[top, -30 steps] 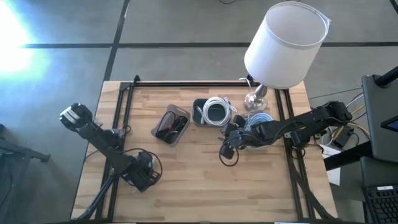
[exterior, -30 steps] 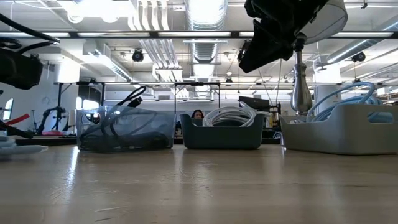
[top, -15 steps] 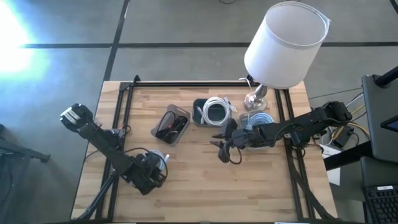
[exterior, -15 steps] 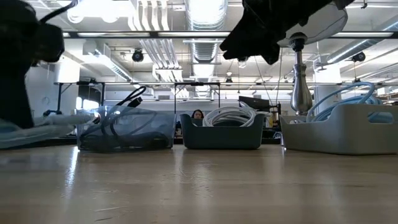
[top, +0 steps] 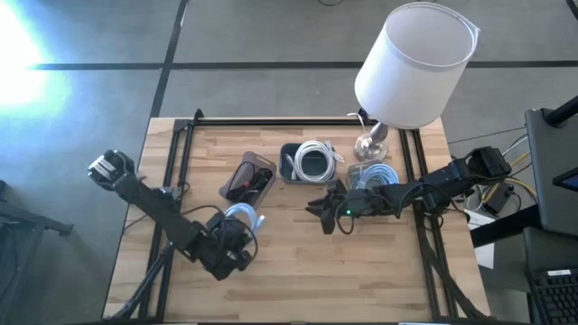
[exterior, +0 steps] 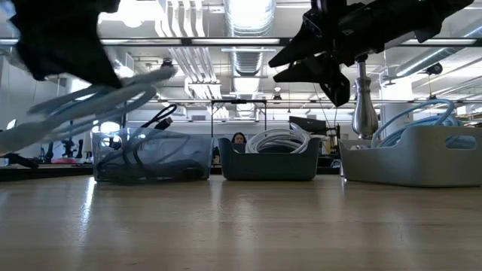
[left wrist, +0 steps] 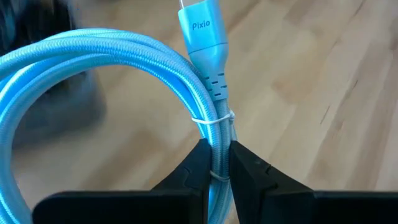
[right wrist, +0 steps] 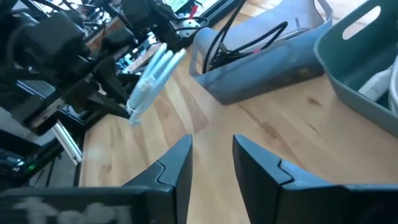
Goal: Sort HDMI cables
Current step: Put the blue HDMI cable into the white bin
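My left gripper (top: 235, 235) is shut on a light-blue HDMI coil (top: 242, 215) over the table's near left part. The coil also shows in the left wrist view (left wrist: 112, 62) and, lifted and slanting, in the low view (exterior: 90, 102). My right gripper (top: 318, 208) hangs open and empty above the table's middle, in front of the bins; it also shows in the low view (exterior: 307, 65). Black cables lie in a clear bin (top: 248, 181), white coils in a teal bin (top: 312, 162), and light-blue coils in a light grey bin (top: 375, 174). My left gripper pinches the coil's bundled strands between its two fingers at the thin white tie (left wrist: 216, 121), just below the connector (left wrist: 202, 31). The fingers (left wrist: 249, 171) lie across the strands. The coil is lifted clear of the table and tilted.
A lamp with a white shade (top: 414, 61) and a metal base (top: 370, 144) stands at the far right, behind the grey bin. The three bins stand in a row across the far half. Bare wood lies toward the near edge (top: 316, 280).
My left gripper has risen and gone toward the table's right edge with the light-blue coil, which has come up off the table and now slants in the air. My right gripper has shifted a little toward the table's left edge.
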Controlling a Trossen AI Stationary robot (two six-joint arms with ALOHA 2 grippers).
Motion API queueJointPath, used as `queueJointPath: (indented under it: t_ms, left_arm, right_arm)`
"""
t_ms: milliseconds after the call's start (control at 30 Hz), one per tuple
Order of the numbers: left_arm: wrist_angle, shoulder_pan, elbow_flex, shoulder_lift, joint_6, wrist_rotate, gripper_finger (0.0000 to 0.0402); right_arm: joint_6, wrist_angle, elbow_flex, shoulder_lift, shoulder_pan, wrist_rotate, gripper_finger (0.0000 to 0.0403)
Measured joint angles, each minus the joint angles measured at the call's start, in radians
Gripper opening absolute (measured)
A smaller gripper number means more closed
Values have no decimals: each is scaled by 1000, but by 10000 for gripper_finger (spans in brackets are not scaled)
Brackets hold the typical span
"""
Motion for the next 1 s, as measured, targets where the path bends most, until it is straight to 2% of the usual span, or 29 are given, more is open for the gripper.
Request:
queueJointPath:
  t_ms: [167,333,500,667,1000]
  left_arm:
    - [21,46,60,1,234,-68,44]
    - [117,97,91,34,549,-52,45]
    - [126,126,133,98,907,-38,45]
    - [130,157,188,159,1045,-89,45]
    - [128,227,257,264,1228,-78,45]
  right_arm:
    - [-18,3,28,0,0,0,105]
    - [-54,3,61,0,-2,1,111]
    - [-86,1,84,0,-5,1,120]
    - [-86,-2,89,0,-9,1,129]
    - [-83,-17,89,0,-9,2,148]
